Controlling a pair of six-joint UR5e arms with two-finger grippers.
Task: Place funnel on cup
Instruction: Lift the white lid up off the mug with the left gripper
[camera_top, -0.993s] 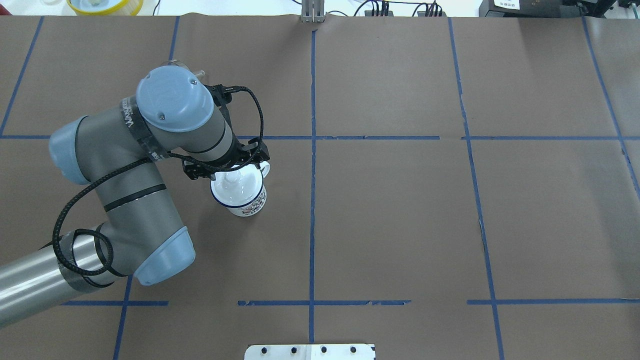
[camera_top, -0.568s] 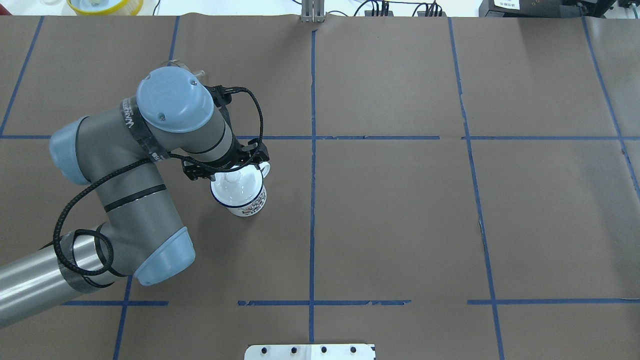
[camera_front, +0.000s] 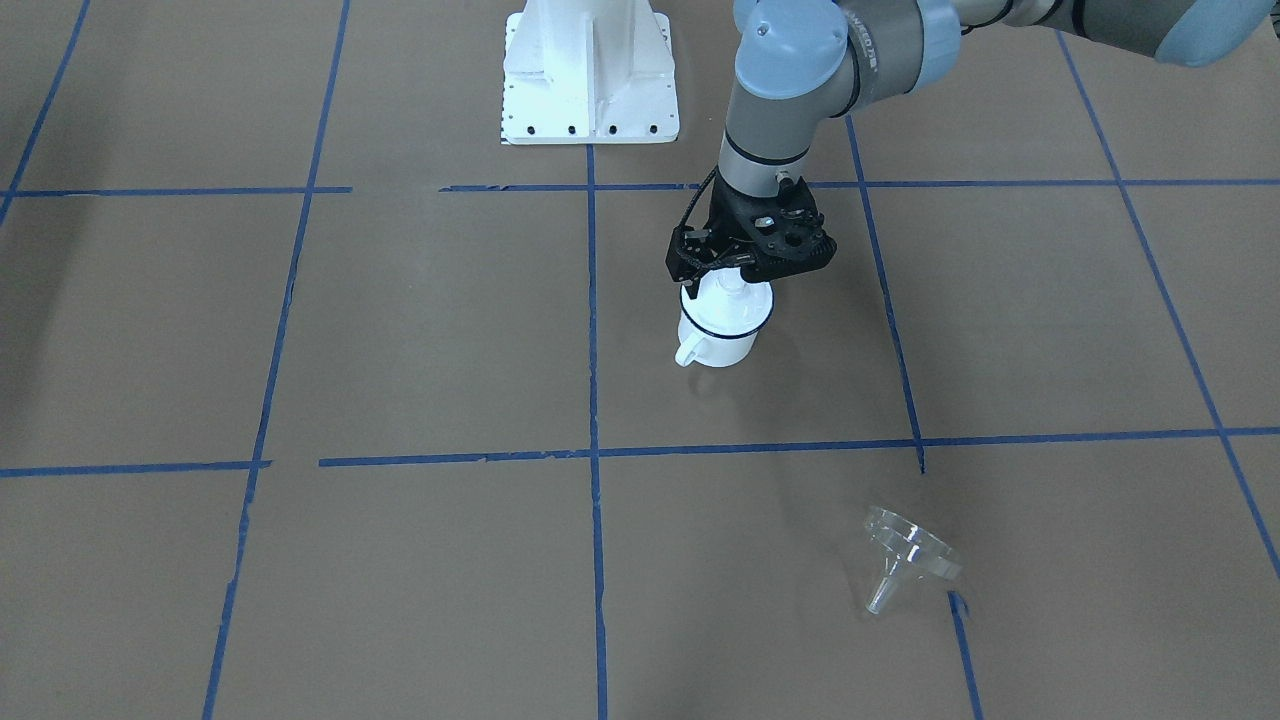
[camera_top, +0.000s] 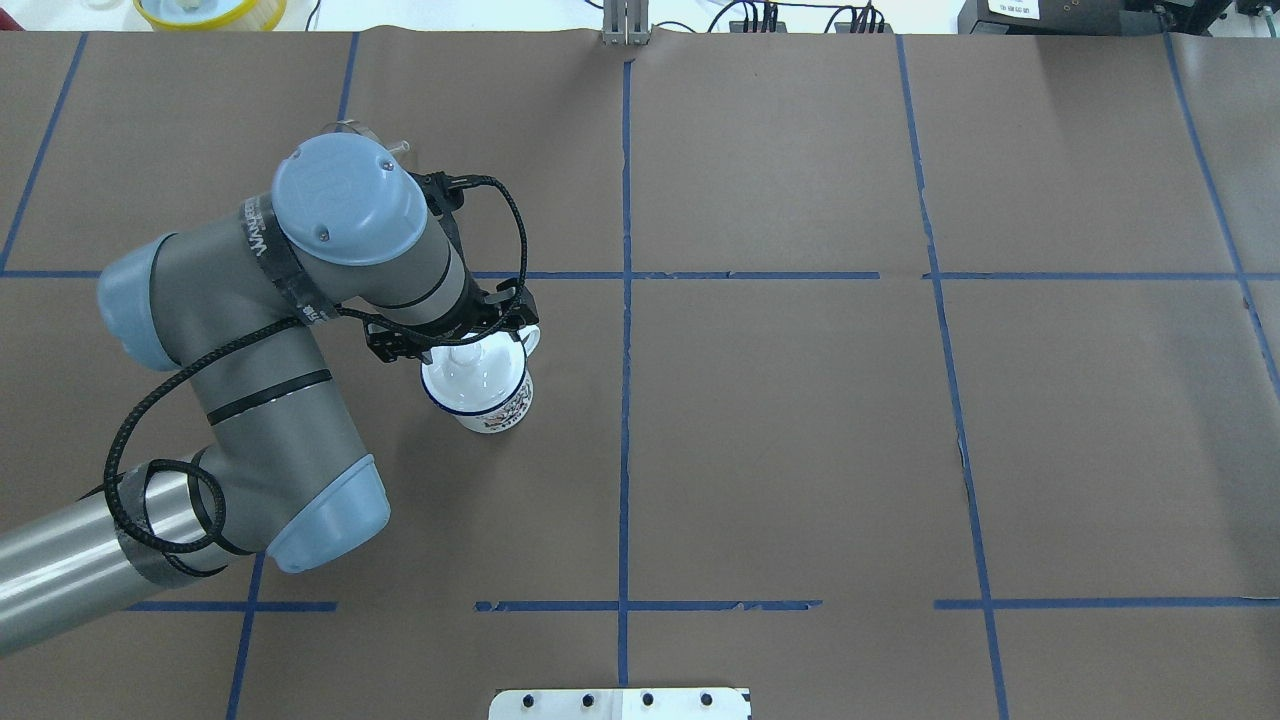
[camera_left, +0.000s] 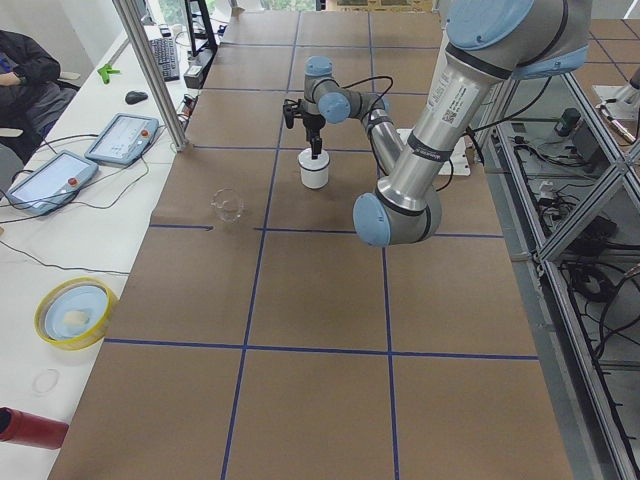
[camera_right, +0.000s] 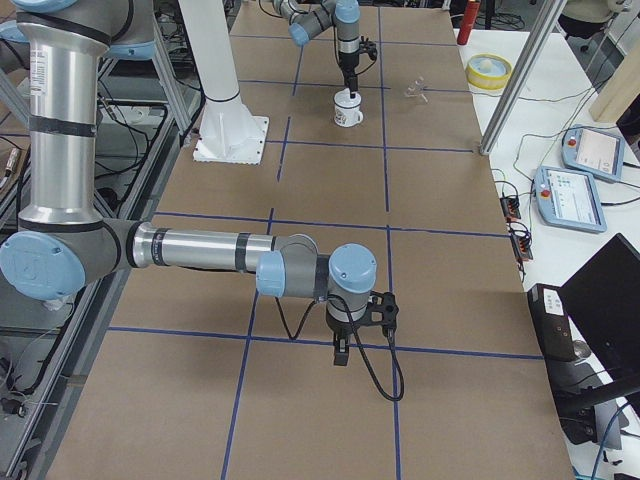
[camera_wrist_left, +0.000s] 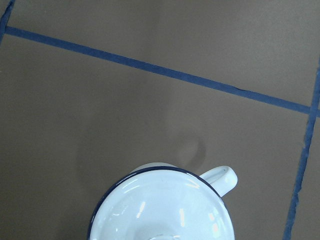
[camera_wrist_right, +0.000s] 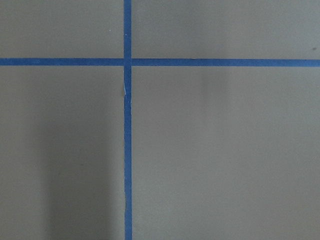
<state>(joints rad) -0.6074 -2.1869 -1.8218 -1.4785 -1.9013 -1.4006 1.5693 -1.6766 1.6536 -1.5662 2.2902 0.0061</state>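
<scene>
Operator: Cup (camera_front: 716, 345) status, relative to the left gripper (camera_front: 733, 272)?

Recorder: Directly below the jaws, upright on the table (camera_front: 400, 330), handle turned away from the robot's base. A white lid (camera_front: 728, 305) closes its mouth, and the lid's knob (camera_front: 730, 284) sits right at the jaws. It cannot be told whether the jaws have closed on the knob or only straddle it. The lid hides whatever is in the cup.

Operator: Why there, when the task concerns the funnel (camera_front: 905, 555)?

Recorder: Judgement: the lid blocks the mouth, so it has to come off first. The funnel lies on its side, well apart from the jaws, farther from the base. It is empty and nothing touches it.

Operator: Right gripper (camera_right: 341, 352)?

Recorder: Pointing down, far from the cup and funnel. Its wrist view shows only table and blue tape (camera_wrist_right: 127, 150). Its jaws are fully open.
</scene>
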